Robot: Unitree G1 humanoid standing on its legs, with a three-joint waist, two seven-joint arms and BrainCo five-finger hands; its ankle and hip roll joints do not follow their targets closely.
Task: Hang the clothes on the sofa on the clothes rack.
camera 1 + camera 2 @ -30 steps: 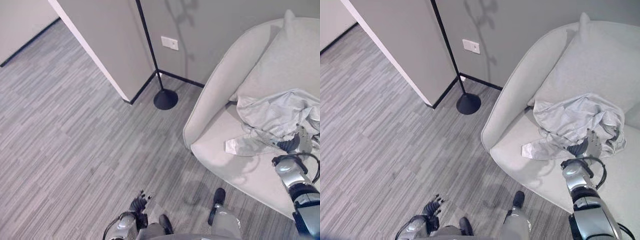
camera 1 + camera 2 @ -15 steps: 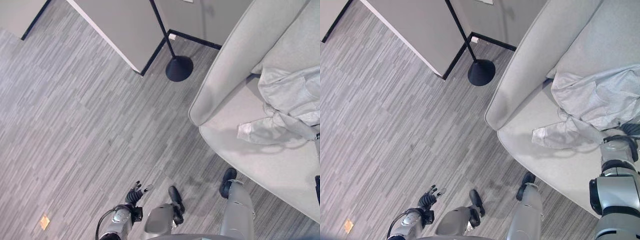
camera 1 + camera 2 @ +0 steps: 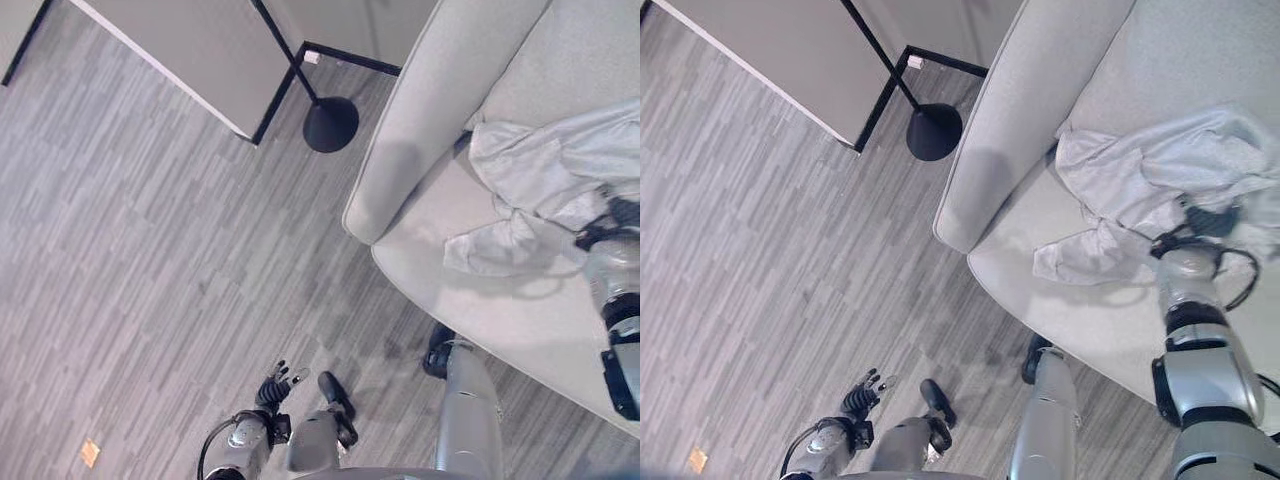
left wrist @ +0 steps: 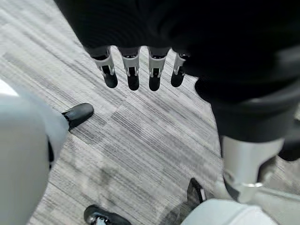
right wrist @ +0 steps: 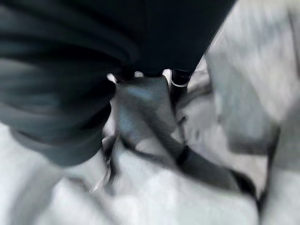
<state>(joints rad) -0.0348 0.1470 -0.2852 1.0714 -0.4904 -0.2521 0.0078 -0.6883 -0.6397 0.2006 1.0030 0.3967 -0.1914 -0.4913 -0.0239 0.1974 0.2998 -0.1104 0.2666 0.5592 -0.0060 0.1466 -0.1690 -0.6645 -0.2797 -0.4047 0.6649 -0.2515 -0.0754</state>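
So the right hand (image 3: pixel 1206 215) is buried in the crumpled grey clothes (image 3: pixel 1150 185) on the sofa (image 3: pixel 1040 110), presumably to gather them, though its fingers are hidden, while the left hand (image 4: pixel 140 70) hangs loosely open over the floor (image 3: pixel 150 250).

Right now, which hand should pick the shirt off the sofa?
Right. The right hand is already in the grey shirt on the sofa; its grip is hidden. The left hand hangs open low over the floor, far from it.

One sofa (image 3: pixel 420 130), one grey garment (image 3: pixel 540 180), one rack base (image 3: pixel 330 123).
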